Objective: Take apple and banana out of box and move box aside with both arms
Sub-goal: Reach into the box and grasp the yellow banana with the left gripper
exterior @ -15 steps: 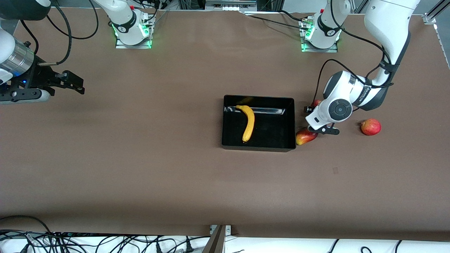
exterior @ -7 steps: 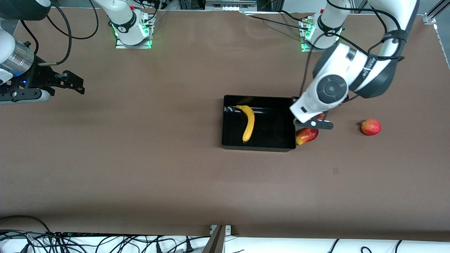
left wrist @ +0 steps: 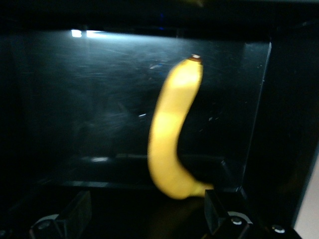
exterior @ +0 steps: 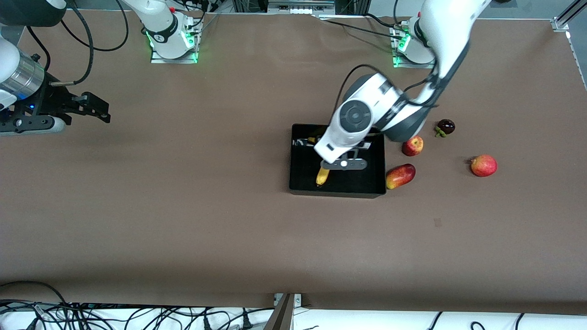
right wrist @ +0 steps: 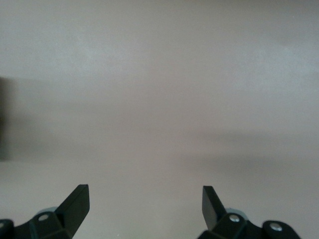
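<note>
Both grippers open — left gripper (exterior: 344, 164) over banana (left wrist: 174, 144) in box (exterior: 298, 183).

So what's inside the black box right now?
Only a banana lies in the box. In the front view the left gripper, open above it, covers most of the banana; the wrist view shows nothing else.

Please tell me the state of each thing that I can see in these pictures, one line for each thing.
box: upright on the table, holds only the banana.
banana: lying flat in the box.
left gripper: open, empty, over the banana.
right gripper: open, empty, waiting over bare table at the right arm's end.
small red apple: on the table, outside the box.
</note>
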`<act>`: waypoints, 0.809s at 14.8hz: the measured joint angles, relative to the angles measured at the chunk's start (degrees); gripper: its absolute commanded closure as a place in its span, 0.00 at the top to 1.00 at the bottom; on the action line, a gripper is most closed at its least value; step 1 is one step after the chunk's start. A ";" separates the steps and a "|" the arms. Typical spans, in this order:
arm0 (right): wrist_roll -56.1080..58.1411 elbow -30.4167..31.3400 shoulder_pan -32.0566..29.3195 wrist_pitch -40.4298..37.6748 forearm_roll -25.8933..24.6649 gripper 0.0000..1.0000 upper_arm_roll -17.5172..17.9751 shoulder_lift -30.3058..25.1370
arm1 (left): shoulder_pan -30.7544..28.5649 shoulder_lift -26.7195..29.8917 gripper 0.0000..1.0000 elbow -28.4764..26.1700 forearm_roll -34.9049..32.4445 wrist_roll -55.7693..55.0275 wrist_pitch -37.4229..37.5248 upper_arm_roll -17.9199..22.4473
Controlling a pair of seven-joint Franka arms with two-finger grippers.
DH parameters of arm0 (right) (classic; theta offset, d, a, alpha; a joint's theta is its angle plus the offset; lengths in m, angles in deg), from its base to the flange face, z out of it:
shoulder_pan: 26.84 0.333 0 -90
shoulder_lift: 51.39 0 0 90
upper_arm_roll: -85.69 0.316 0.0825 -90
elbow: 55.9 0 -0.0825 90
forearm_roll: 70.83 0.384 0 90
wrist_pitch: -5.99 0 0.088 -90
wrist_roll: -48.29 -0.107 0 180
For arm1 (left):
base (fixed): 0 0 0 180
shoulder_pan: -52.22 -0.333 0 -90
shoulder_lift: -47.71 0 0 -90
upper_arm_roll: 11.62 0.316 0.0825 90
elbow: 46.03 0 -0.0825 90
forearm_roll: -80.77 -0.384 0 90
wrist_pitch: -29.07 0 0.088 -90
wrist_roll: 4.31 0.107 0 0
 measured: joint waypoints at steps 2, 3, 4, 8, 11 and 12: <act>0.00 0.00 -0.01 0.00 0.00 1.00 0.00 0.00 | 0.34 -4.12 1.00 0.19 -3.42 -0.40 -3.63 0.07; 0.00 0.00 -0.01 0.00 0.00 1.00 0.00 0.00 | 0.33 -5.57 1.00 0.40 -4.85 -0.40 -5.04 0.14; 0.00 0.00 -0.01 0.00 0.00 1.00 0.00 0.00 | 0.35 -6.59 0.90 0.54 -5.68 -0.40 -6.42 0.14; 0.00 0.00 -0.01 0.00 0.00 1.00 0.00 0.00 | 0.59 -9.26 0.18 0.69 -6.15 -0.40 -9.94 0.13; 0.00 0.00 -0.01 0.00 0.00 1.00 0.00 0.00 | 0.64 -10.20 0.00 1.15 -6.17 -0.40 -10.24 -0.03; 0.00 0.00 -0.02 0.00 0.00 1.00 0.00 0.00 | 0.63 -10.20 0.00 1.40 -6.17 -0.40 -10.18 -0.03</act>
